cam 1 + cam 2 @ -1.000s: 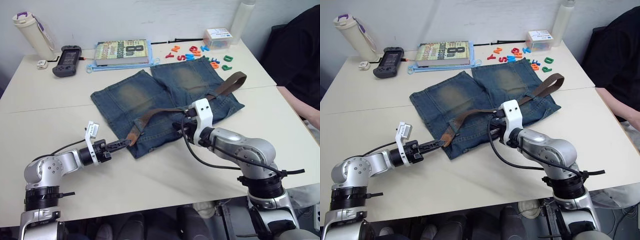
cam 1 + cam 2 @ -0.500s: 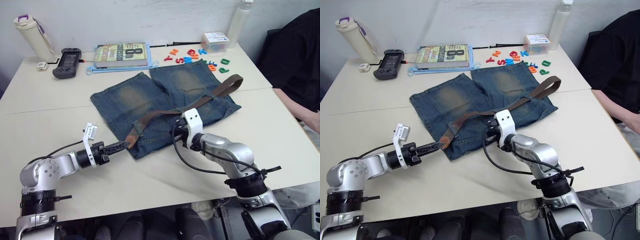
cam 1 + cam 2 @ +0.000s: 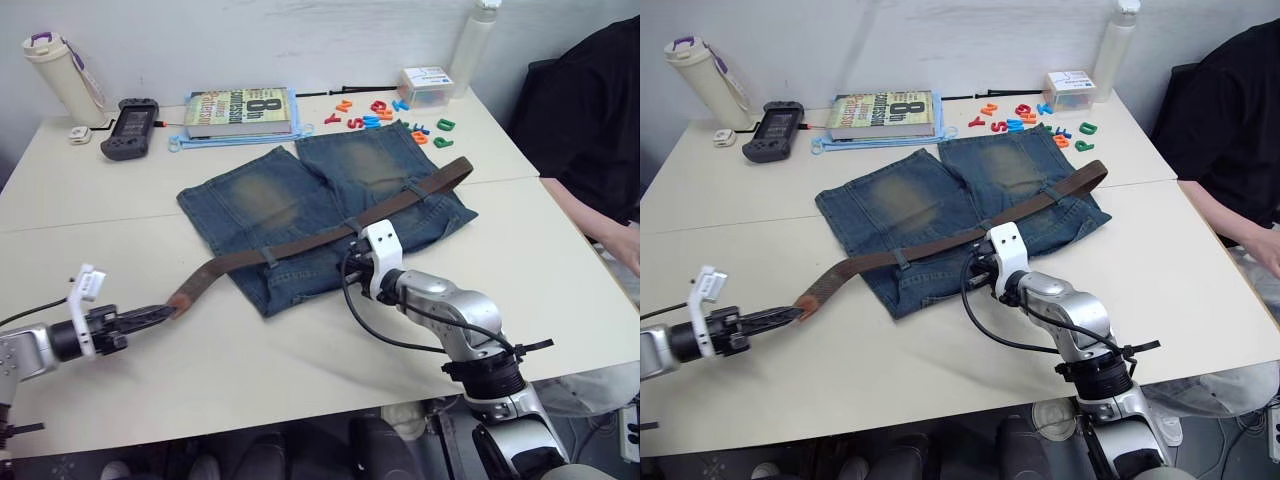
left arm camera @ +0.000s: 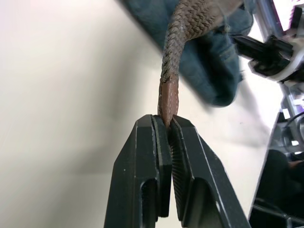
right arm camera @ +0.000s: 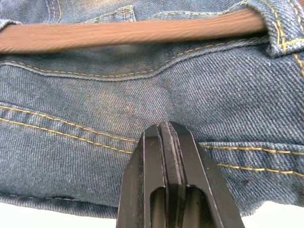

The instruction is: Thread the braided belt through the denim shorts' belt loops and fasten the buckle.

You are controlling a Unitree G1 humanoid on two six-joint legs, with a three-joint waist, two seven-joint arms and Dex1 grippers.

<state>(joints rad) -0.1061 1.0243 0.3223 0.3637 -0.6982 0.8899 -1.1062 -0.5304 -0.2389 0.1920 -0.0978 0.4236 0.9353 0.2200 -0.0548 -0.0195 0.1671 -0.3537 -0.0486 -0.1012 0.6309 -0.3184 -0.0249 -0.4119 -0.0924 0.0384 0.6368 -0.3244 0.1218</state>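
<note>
On the table (image 3: 560, 260), in the left eye view, the denim shorts (image 3: 320, 205) lie flat with the braided belt (image 3: 300, 244) along the waistband. In the left wrist view the left gripper (image 4: 164, 128) pinches the belt's tan tip. In the right wrist view the right gripper (image 5: 164, 127), fingers together, presses the denim.

Head views overhead (wrist views close-up)

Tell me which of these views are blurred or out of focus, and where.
Left wrist view: the black fingers and the dark-brown braided belt's tan tip are sharp, while the blue denim shorts behind smear. Right wrist view: denim stitching crisp, the belt soft. Eye views: evenly lit, sharp.
</note>
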